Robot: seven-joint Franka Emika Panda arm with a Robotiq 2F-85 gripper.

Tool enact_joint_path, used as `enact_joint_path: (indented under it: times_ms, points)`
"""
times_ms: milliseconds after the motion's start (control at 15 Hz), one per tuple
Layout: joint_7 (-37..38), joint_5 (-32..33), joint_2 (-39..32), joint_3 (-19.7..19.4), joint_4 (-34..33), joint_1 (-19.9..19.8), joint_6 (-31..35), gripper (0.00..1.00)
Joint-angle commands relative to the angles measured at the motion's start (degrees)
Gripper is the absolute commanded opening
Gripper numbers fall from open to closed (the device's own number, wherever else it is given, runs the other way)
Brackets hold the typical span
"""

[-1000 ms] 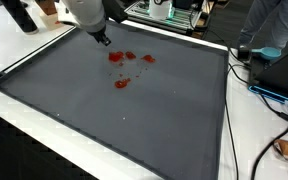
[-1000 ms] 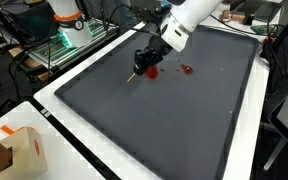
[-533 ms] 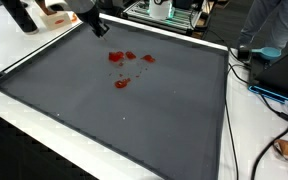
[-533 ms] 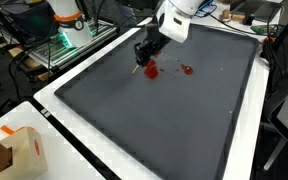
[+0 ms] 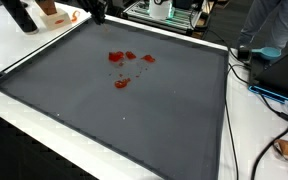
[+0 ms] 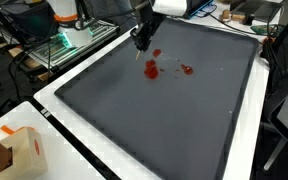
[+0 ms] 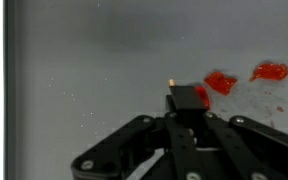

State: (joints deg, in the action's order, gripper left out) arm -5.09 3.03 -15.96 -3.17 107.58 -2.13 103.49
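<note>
- The gripper [image 6: 141,42] was pinched shut on what looked like a thin stick [image 7: 171,82]. Only its pale tip showed past the fingertips in the wrist view, so I couldn't tell which way the rest of it ran.
- It hung over the far edge of the dark mat [image 6: 164,125] and looked lifted clear of it, touching nothing else.
- The bit that mattered was the red blobs [image 6: 151,69], which lay near the gripper at roughly 5 o'clock in both exterior views.
- In the wrist view the closest blob [image 7: 220,83] sat just beside the stick tip at about 3 o'clock, with another one further out the same way.
- In an exterior view the top blobs [image 5: 130,56] ran in a loose row from 9 to 3 o'clock, with one stray below at 6.
</note>
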Motion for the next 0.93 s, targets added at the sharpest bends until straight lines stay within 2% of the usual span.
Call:
enact_joint_path:
  times_ms: [0,667,733,867]
  points:
    - [-7.5,-4.5,5.9,1.0,5.4,-2.1,1.8,0.03]
    - [-18.6,-9.1,15.1,0.0,11.4,-2.6,3.2,0.03]
    - [-16.2,-7.2,12.2,0.1,8.0,-2.1,1.3,0.12]
    - [-16.8,-7.4,13.3,0.0,8.7,-2.1,1.4,0.12]
